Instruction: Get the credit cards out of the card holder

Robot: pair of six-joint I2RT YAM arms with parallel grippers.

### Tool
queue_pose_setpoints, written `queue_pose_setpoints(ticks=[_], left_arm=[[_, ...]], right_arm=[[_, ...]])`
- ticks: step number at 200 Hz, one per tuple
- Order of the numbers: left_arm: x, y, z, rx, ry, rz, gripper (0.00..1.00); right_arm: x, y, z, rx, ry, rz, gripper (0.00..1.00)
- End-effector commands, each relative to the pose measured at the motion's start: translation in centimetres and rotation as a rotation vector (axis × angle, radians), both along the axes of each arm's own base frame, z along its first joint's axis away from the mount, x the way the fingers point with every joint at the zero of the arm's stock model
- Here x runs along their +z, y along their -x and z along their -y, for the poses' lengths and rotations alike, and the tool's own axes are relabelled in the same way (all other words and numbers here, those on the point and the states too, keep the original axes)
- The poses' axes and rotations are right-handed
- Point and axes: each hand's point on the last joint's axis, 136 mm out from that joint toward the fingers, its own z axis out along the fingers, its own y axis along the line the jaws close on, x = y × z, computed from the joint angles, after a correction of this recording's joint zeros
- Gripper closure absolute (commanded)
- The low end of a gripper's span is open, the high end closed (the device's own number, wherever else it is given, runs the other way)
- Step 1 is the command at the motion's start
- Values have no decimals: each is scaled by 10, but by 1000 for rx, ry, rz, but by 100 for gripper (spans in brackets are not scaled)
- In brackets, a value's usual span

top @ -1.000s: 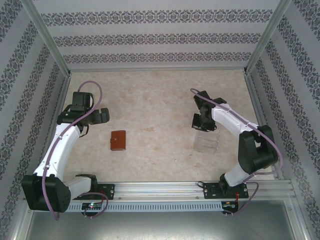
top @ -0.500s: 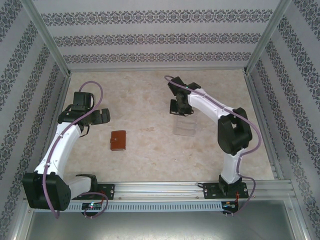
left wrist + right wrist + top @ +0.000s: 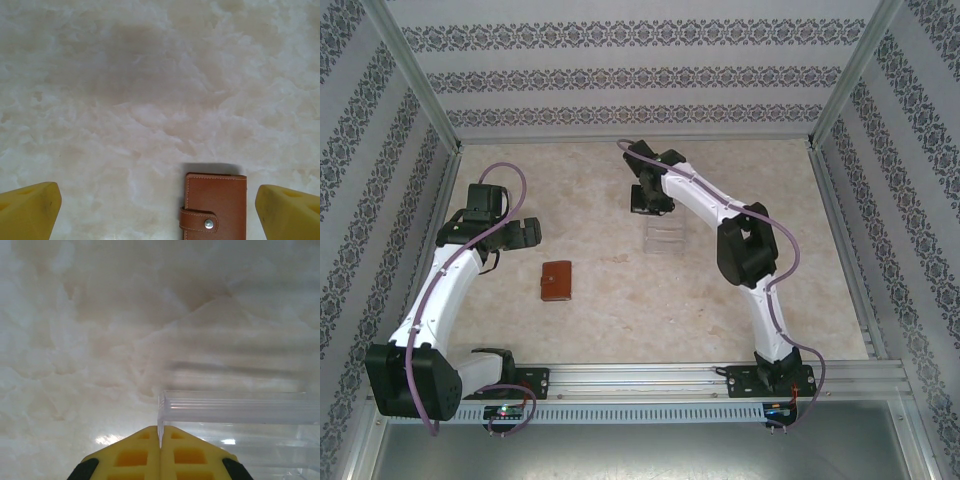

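Note:
The card holder (image 3: 556,281), a small reddish-brown leather wallet, lies closed on the marble table left of centre. Its strap is snapped over the left edge (image 3: 216,205). The credit cards are hidden inside it. My left gripper (image 3: 488,238) hangs open just behind and left of the holder, and in the left wrist view the wallet sits close to the right yellow fingertip (image 3: 285,210). My right gripper (image 3: 650,200) is far back at the table's centre, shut (image 3: 160,432) on the thin side wall of a clear plastic tray (image 3: 240,407).
The clear tray (image 3: 665,238) hangs from the right gripper over the back middle of the table. Patterned walls and metal frame posts enclose the table on three sides. A metal rail (image 3: 650,378) carrying the arm bases runs along the near edge.
The right arm has swung left and toward the back, carrying the clear tray from the right side to the back centre. The left arm and card holder have not moved.

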Motion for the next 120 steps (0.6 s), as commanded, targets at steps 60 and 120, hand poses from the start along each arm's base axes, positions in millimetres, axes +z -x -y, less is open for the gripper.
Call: queue_pose_setpoints(ticks=[60,120], left_arm=[[-7,2,4,-22,-4,-20,0],[-9,4,5,-21,-3,-32,0]], right_arm=[[-4,-6,-15,8,-3,-16,95],[-18,-12,-15,-1,11,-13,94]])
